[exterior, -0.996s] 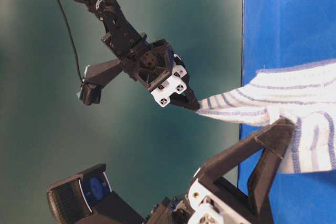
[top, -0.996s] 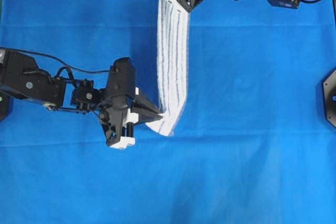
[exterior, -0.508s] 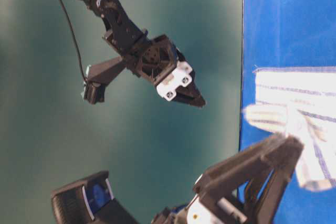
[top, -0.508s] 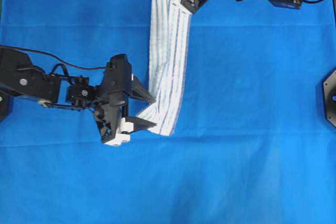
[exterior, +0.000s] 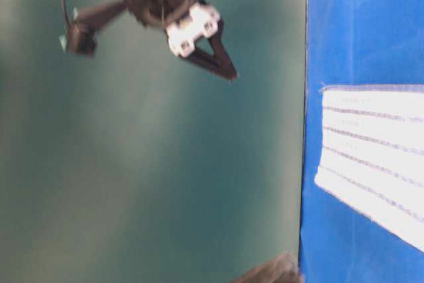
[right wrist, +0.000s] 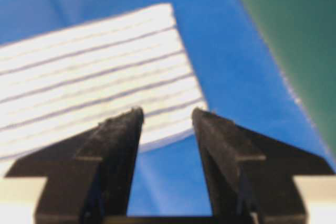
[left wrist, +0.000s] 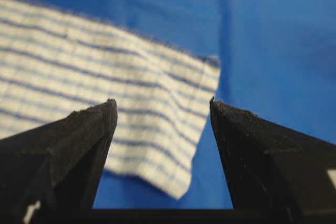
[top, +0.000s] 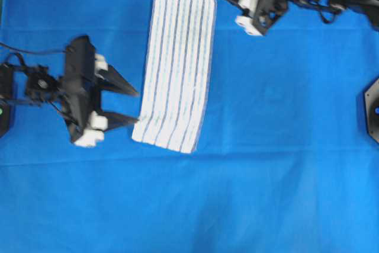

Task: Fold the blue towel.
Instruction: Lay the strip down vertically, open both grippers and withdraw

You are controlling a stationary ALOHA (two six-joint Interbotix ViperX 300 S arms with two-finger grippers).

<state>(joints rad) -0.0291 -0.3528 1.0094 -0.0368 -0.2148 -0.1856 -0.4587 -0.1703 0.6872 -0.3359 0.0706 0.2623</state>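
The blue towel (top: pixel 176 69), white with thin blue stripes, lies flat as a long folded strip on the solid-blue cloth (top: pixel 284 146); it also shows as the towel (exterior: pixel 371 157). My left gripper (top: pixel 136 106) is open just left of the towel's near-left corner, not touching it. In the left wrist view that towel corner (left wrist: pixel 173 129) lies ahead between the spread fingers (left wrist: pixel 84 129). My right gripper (top: pixel 232 9) is open, right of the towel's far end and raised above the table (exterior: pixel 232 74). The right wrist view shows the towel end (right wrist: pixel 89 72) beyond the empty gripper (right wrist: pixel 167 111).
A black mount (top: pixel 372 109) sits at the right edge of the blue cloth. A dark green backdrop (exterior: pixel 132 164) fills the left of the table-level view. The cloth's edge (exterior: pixel 305 130) runs vertically there.
Both grippers opened and let go of the towel. The left drew back to the left, the right pulled away to the right and up. The towel dropped flat onto the cloth.
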